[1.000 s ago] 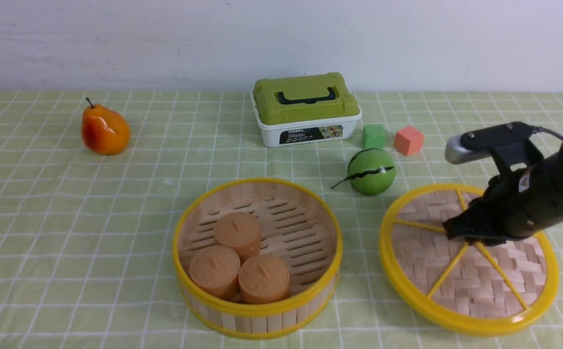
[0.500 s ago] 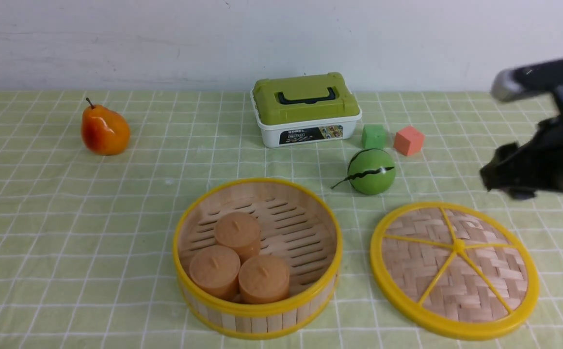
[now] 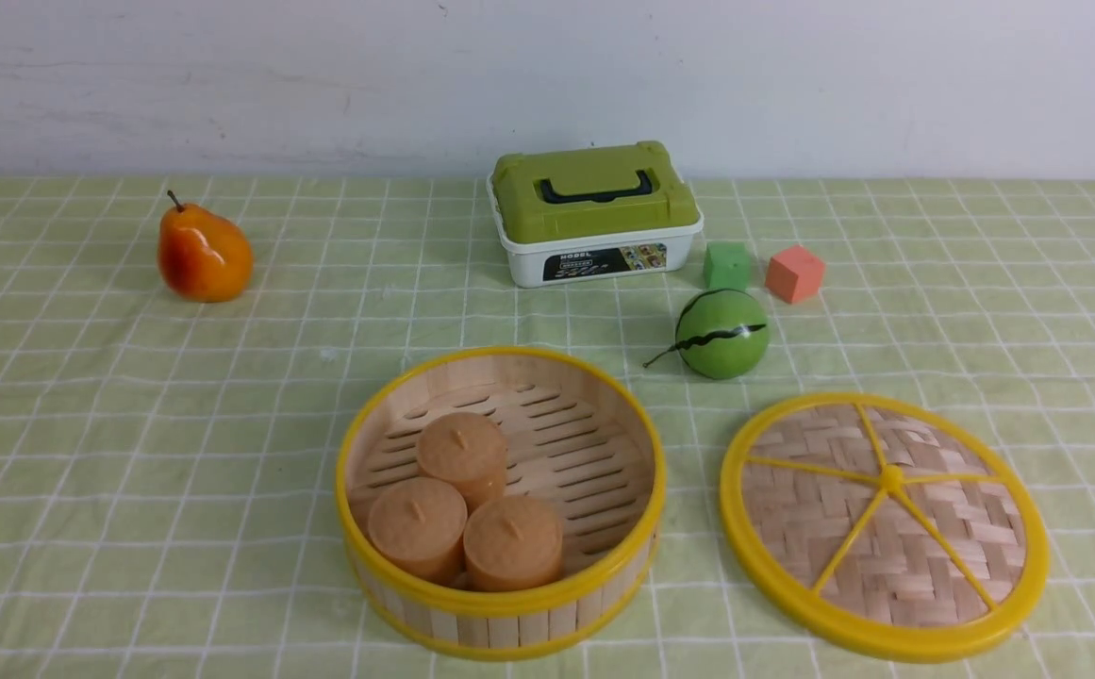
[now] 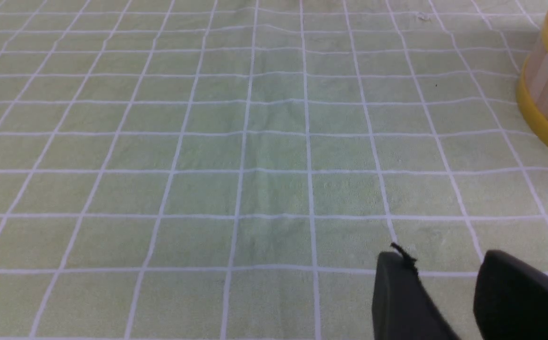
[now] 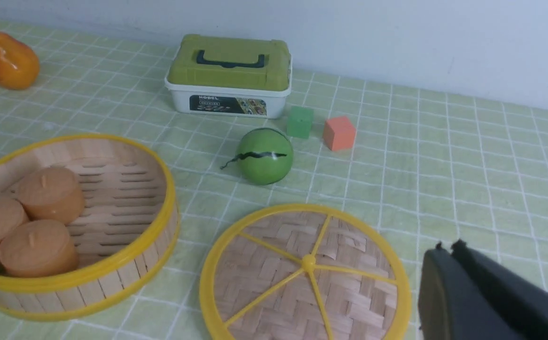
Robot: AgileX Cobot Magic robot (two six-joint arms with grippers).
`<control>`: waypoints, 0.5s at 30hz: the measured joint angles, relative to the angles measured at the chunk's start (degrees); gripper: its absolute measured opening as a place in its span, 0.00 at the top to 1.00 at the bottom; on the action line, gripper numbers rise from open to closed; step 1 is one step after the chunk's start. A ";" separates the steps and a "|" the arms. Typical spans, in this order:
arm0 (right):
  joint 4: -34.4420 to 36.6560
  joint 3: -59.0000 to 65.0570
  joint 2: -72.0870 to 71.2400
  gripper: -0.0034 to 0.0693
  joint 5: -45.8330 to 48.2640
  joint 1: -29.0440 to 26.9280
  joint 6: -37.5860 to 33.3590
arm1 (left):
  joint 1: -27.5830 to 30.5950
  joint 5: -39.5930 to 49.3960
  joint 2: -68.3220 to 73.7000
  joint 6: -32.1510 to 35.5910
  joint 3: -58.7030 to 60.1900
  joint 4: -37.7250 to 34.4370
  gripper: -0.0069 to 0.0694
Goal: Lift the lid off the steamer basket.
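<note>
Lid (image 3: 884,523) lay flat on the tabletop (image 3: 132,424) beside the uncovered steamer basket (image 3: 509,622); the right pincer (image 5: 448,248) had let go and withdrawn, closed and empty. Removal looked complete.

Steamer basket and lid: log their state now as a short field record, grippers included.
steamer basket: uncovered, upright on the tablecloth
contents: three tan round cakes on the slatted floor
lid: off, lying flat on the tablecloth right of the basket, not touching it
left gripper: open, empty, over bare tablecloth
right gripper: shut, empty, clear of the lid
task status: lid removed
</note>
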 joint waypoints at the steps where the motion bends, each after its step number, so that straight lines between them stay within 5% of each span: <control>1: -1.39 1.98 -1.94 0.99 -0.28 0.00 0.00 | 0.00 0.00 0.00 0.00 0.00 0.00 0.60; 15: -3.47 7.08 -4.81 0.98 4.96 0.00 0.45 | 0.00 0.00 0.00 0.00 0.00 0.00 0.60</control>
